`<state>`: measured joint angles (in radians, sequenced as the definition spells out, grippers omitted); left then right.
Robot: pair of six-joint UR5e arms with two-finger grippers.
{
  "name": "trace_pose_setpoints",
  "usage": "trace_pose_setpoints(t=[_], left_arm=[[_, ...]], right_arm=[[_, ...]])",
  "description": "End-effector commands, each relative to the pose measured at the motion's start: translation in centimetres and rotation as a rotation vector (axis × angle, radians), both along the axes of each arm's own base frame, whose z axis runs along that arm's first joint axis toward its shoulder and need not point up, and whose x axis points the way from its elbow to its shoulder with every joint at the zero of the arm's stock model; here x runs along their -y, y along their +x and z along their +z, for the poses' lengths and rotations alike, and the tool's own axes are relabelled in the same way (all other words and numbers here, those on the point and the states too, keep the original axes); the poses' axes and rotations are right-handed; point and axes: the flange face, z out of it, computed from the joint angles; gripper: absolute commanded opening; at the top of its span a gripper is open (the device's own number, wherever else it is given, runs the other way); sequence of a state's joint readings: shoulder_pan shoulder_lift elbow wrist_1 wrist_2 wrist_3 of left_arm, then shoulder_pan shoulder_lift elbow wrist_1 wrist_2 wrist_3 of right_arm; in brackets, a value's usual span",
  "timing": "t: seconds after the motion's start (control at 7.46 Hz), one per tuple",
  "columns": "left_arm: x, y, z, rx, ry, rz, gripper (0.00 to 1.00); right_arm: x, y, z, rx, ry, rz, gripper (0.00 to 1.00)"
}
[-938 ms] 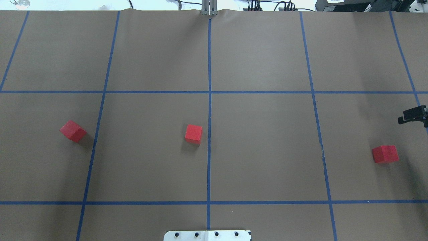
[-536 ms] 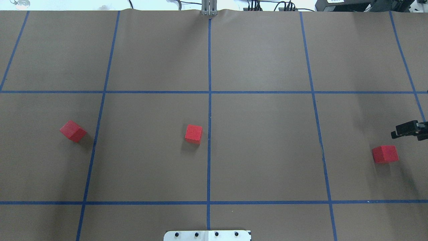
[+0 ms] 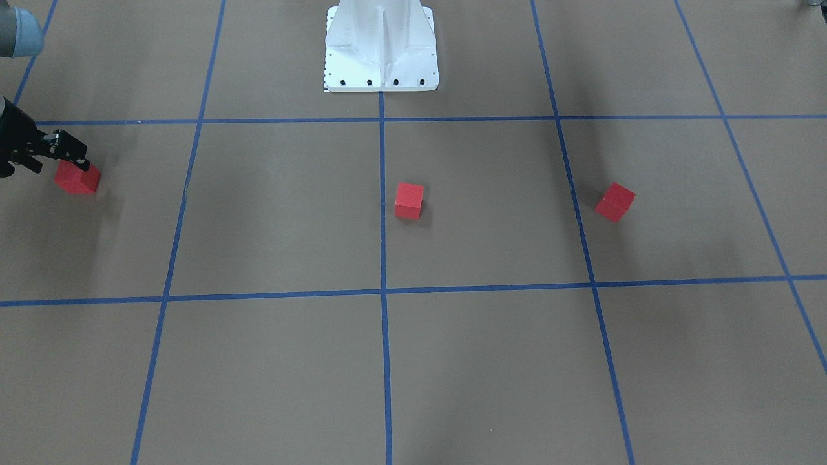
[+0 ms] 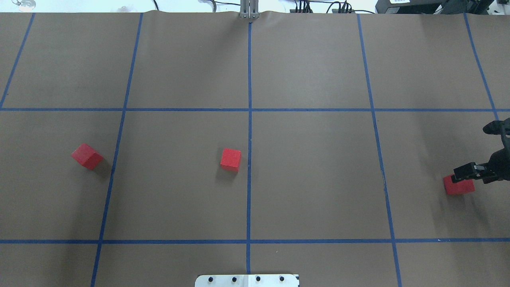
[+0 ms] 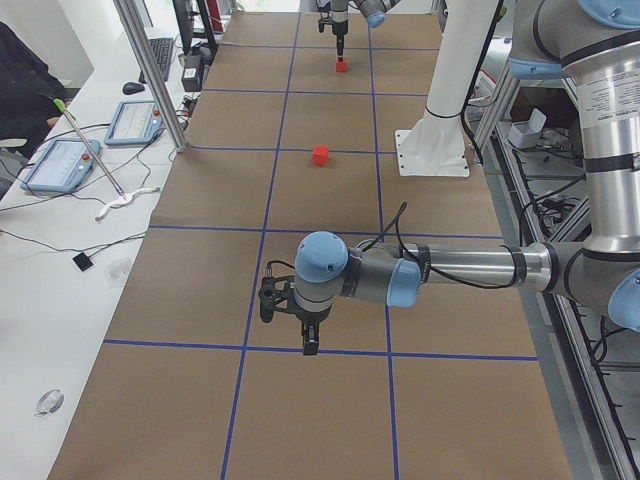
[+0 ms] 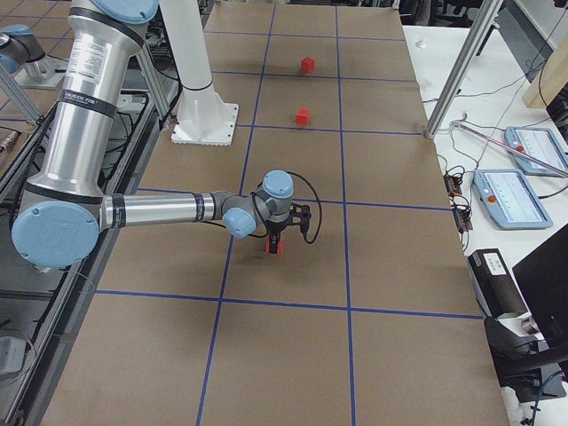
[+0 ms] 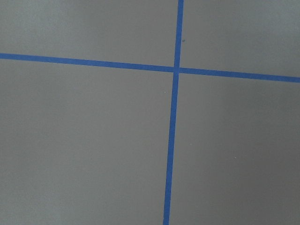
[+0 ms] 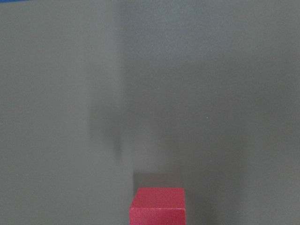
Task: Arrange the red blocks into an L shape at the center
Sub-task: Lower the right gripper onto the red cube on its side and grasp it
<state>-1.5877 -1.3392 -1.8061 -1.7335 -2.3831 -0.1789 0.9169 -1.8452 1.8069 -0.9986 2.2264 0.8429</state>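
Note:
Three red blocks lie apart on the brown gridded surface: one at the left, one beside the centre line, one at the right. My right gripper hangs just over the right block and looks open; that block fills the bottom edge of the right wrist view. My left gripper shows only in the exterior left view, pointing down over bare surface; I cannot tell whether it is open or shut. The left wrist view shows only crossing tape lines.
The white robot base stands at the table's near-robot edge. A metal post and cables sit at the far edge. Tablets and cables lie on the side bench.
My right gripper has moved down the overhead view and toward the view's left, from beyond the right block to just over it. The blocks have not moved.

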Motion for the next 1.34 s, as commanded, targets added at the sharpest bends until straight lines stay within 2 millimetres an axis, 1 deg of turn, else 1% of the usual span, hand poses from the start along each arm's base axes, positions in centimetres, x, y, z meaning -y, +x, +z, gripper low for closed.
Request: trace_pose_setpoints(t=[0.0,0.13,0.27,0.4,0.54,0.67,0.8,1.07,1.21], left_arm=[[0.0,0.1,-0.1,-0.016,0.005,0.002,1.00],[0.0,0.1,-0.2,-0.016,0.007,0.002,1.00],[0.0,0.1,-0.2,-0.016,0.007,0.002,1.00],[0.0,0.1,-0.2,-0.016,0.007,0.002,1.00],[0.0,0.1,-0.2,-0.016,0.007,0.002,1.00],[0.0,0.1,-0.2,-0.016,0.007,0.002,1.00],[0.0,0.1,-0.3,-0.016,0.008,0.002,1.00],[0.0,0.3,-0.7,-0.046,0.011,0.007,1.00],[0.0,0.5,-0.9,-0.073,0.010,0.009,1.00]], right_arm=[[0.6,-1.3,0.9,-0.010,-0.007,-0.014,0.97],[1.0,-2.1,1.1,-0.011,-0.022,-0.009,0.97],[0.7,-2.5,1.0,-0.008,-0.025,-0.017,0.90],[0.7,-2.6,1.0,-0.010,-0.025,-0.021,0.67],[0.6,-2.8,1.0,-0.009,-0.024,-0.024,0.35],[0.6,-2.6,0.5,-0.002,-0.010,-0.029,0.00],[0.6,-2.4,-0.6,0.015,0.008,-0.030,0.00],[0.7,-1.8,-6.7,0.084,0.067,-0.011,0.00],[0.9,-2.4,-8.9,0.085,0.067,-0.020,0.00]])
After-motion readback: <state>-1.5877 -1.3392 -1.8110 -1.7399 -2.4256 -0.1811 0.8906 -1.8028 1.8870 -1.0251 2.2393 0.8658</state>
